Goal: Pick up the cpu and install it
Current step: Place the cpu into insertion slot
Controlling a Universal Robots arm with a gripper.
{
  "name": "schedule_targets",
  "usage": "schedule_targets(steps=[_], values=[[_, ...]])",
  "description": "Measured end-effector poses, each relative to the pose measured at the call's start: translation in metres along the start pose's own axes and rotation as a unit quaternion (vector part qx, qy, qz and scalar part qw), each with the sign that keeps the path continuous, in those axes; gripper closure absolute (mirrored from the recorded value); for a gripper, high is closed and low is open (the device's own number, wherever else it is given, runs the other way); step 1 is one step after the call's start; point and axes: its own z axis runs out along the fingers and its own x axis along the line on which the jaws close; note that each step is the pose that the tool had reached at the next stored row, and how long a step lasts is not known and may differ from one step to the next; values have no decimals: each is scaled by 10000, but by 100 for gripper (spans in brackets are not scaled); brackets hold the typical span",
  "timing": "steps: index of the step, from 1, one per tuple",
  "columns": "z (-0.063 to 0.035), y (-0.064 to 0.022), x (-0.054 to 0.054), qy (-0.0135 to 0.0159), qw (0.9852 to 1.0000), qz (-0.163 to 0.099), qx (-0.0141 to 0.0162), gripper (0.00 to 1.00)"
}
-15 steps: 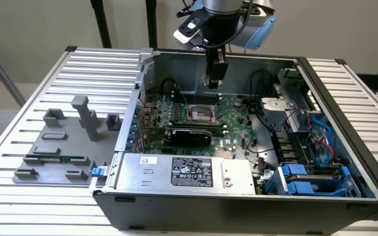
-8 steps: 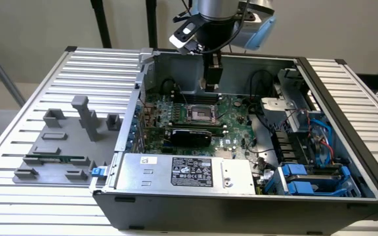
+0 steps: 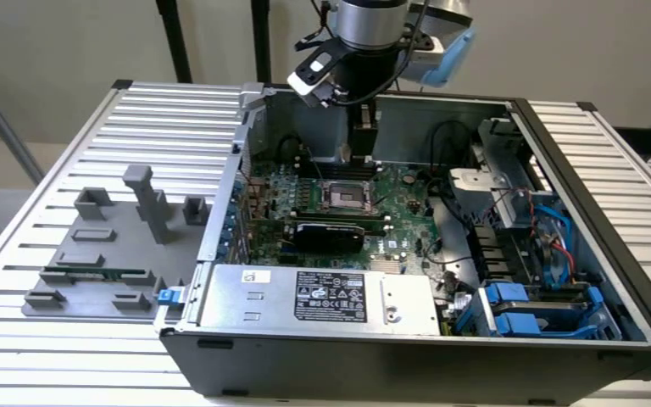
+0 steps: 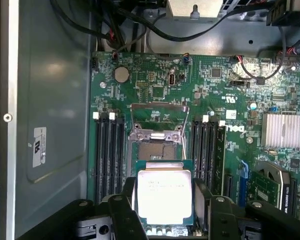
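The cpu [image 4: 164, 195], a silvery square plate with a thin green rim, sits level between my two black fingers [image 4: 124, 205]. My gripper [image 4: 164, 207] is shut on the cpu by its two opposite edges. Just beyond it on the green motherboard [image 4: 210, 90] lies the dark socket [image 4: 157, 150], its metal load frame [image 4: 157, 117] swung open. In the exterior view my gripper [image 3: 348, 151] hangs inside the open computer case [image 3: 597, 220], just above and behind the socket [image 3: 342, 197].
Black memory slots [image 4: 110, 155] flank the socket on both sides. A finned heat sink [image 4: 282, 130] and black cables [image 4: 140, 30] lie nearby. The power supply [image 3: 325, 297] fills the case's near side. A grey fixture [image 3: 94, 274] with a green memory stick lies on the slatted table.
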Motion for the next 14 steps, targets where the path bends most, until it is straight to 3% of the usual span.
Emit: schedule_targets(steps=[14], values=[[207,-15,-41,-2,10000,44,-1,45]])
